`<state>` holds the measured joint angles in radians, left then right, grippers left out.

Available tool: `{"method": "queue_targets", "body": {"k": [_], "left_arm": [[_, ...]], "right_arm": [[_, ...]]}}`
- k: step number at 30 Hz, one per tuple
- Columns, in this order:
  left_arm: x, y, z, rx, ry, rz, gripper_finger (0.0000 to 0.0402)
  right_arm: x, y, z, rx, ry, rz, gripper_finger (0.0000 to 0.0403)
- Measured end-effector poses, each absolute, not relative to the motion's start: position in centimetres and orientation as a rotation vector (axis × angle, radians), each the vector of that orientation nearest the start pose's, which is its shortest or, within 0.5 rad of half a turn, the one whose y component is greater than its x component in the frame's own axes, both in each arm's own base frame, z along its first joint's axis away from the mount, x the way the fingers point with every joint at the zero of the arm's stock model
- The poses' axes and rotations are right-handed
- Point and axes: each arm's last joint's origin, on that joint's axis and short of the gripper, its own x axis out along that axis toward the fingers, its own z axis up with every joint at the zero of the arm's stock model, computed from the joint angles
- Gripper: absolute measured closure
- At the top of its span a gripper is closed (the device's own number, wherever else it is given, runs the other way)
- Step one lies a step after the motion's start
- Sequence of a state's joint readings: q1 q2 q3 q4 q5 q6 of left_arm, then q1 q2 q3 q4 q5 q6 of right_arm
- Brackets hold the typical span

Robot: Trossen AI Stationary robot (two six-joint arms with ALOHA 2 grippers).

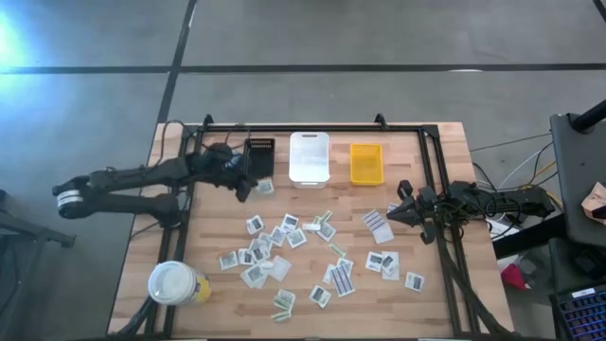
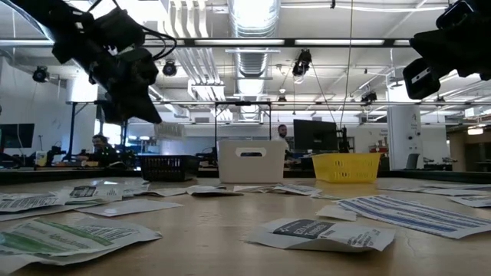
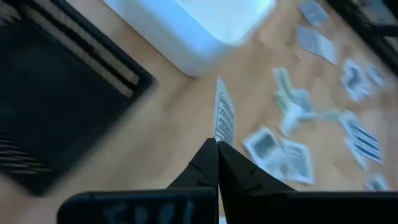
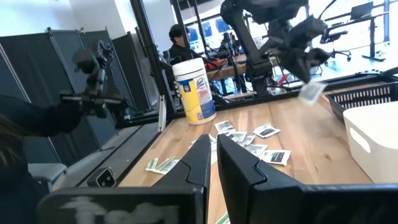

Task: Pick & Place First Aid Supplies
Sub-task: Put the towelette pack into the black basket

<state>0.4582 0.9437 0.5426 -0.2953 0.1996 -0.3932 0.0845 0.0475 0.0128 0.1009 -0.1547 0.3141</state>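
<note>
— So, where is your left gripper (image 1: 254, 186) right now?

— Upper left of the high view, just below the black bin (image 1: 259, 155) and left of the white bin (image 1: 310, 157). Its fingers are pinched together on one white packet (image 1: 264, 188), which you can see edge-on in the left wrist view (image 3: 222, 117), sticking out past the fingertips above the wooden table (image 1: 426, 218).

— And the packet is off the table?

— In the right wrist view it dangles from that gripper (image 4: 306, 76), clear of the wood, near the black bin's rim (image 4: 367, 96).

— Your right gripper?

— Your right gripper (image 1: 396, 212) sits at the right middle of the high view, beside a blue-striped packet (image 1: 377, 225). Its fingers are slightly parted with nothing between them in the right wrist view (image 4: 212, 155).

— Where are the rest of the supplies?

— The other first aid packets (image 1: 275, 248) lie scattered across the centre and lower middle of the table, with a few more (image 1: 383, 262) toward the lower right. The yellow bin (image 1: 366, 163) stands right of the white one, and the large white-lidded canister (image 1: 175, 283) is at the lower left.
</note>
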Motion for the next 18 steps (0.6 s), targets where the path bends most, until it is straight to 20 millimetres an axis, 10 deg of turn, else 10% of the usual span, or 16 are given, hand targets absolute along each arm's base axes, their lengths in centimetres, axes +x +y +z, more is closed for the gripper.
{"method": "queue_targets", "body": {"k": [8,18], "left_arm": [[16.1,10.7,23.3,-0.482,0.555,0.624,0.0401],[17.3,12.9,20.9,-0.474,0.534,0.715,0.0401]], "right_arm": [[9.9,1.2,17.4,0.308,-0.033,0.226,0.0376],[9.9,0.8,17.4,0.284,-0.061,0.063,0.0376]]}}
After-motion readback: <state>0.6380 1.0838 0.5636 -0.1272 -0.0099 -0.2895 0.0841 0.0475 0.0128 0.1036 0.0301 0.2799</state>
